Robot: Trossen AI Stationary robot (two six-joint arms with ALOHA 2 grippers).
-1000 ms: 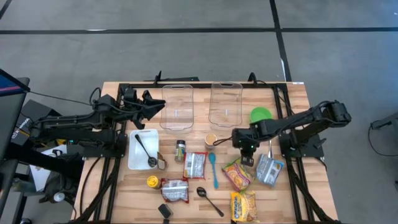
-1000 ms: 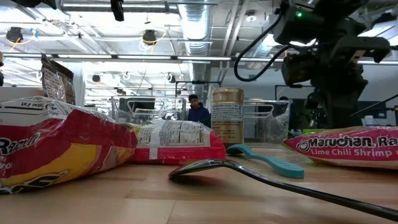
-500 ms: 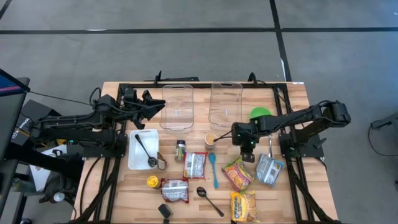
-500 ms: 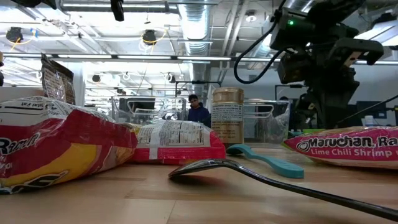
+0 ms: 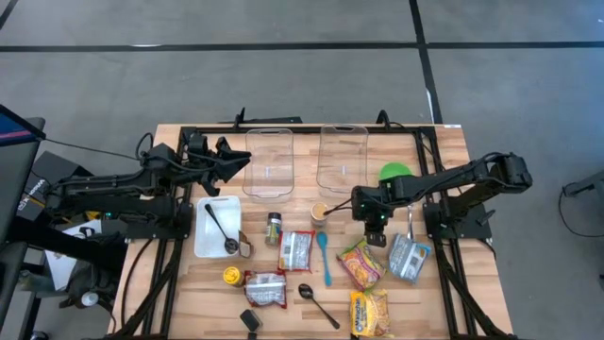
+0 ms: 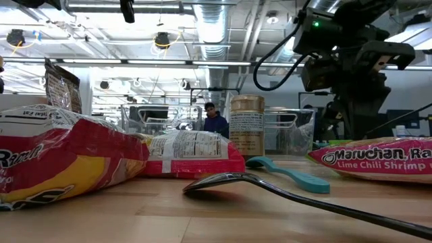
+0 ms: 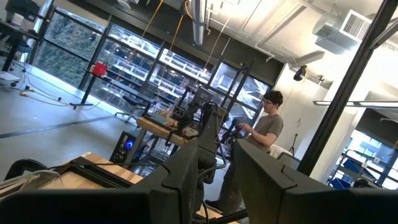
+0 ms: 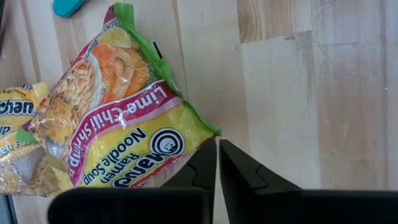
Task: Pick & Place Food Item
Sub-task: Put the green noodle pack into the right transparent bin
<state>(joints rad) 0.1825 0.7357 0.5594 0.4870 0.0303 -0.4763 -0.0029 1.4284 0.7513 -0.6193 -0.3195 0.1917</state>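
Observation:
A Lime Chili Shrimp ramen packet lies flat on the wooden table, right of centre. My right gripper points steeply down just past the packet's far edge. Its fingers are shut with nothing between them, their tips over bare wood beside the packet's edge. My left gripper is raised at the far left, by a clear container. Its fingers stand apart and hold nothing.
A second clear container and a green bowl stand at the back. A silver pouch, a yellow noodle packet, a teal spoon, a small cup, a spice jar, red packets and a white tray crowd the middle.
My right gripper has shifted a little toward the table's far left, above the ramen packet's far edge. It has kept still for the last half second. The packet has not moved.

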